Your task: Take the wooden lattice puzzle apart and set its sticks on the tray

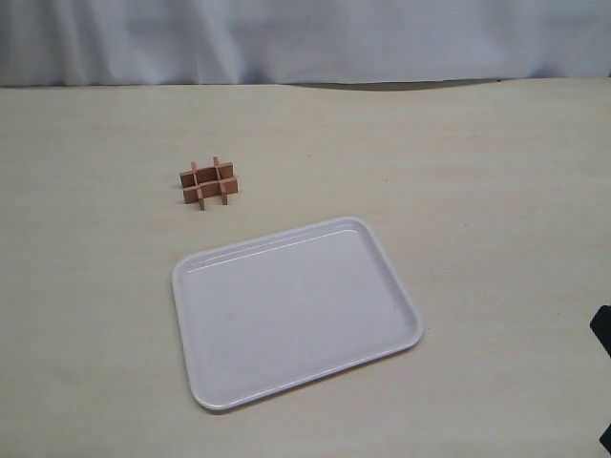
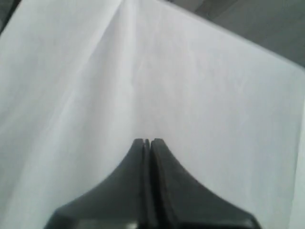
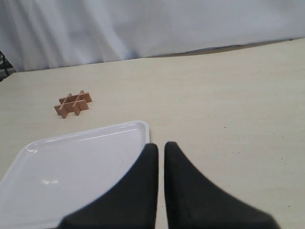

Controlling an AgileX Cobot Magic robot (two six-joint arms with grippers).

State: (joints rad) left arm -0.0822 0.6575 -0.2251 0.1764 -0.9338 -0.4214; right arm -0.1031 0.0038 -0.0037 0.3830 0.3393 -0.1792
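Observation:
The wooden lattice puzzle (image 1: 208, 183) lies whole on the beige table, its four reddish-brown sticks still interlocked in a hash shape. The white tray (image 1: 296, 315) sits nearer the front, empty, a short gap from the puzzle. In the right wrist view the puzzle (image 3: 72, 104) lies beyond the tray (image 3: 71, 171). My right gripper (image 3: 161, 145) hovers off to the right of the tray, shut and holding nothing, far from the puzzle. My left gripper (image 2: 147, 141) is shut on nothing and faces only white cloth; no task object shows in its view.
A white cloth backdrop (image 1: 305, 38) hangs along the table's far edge. A dark part of the right arm (image 1: 603, 329) shows at the right edge of the exterior view. The beige table top (image 1: 458, 172) stretches to the right of the puzzle and tray.

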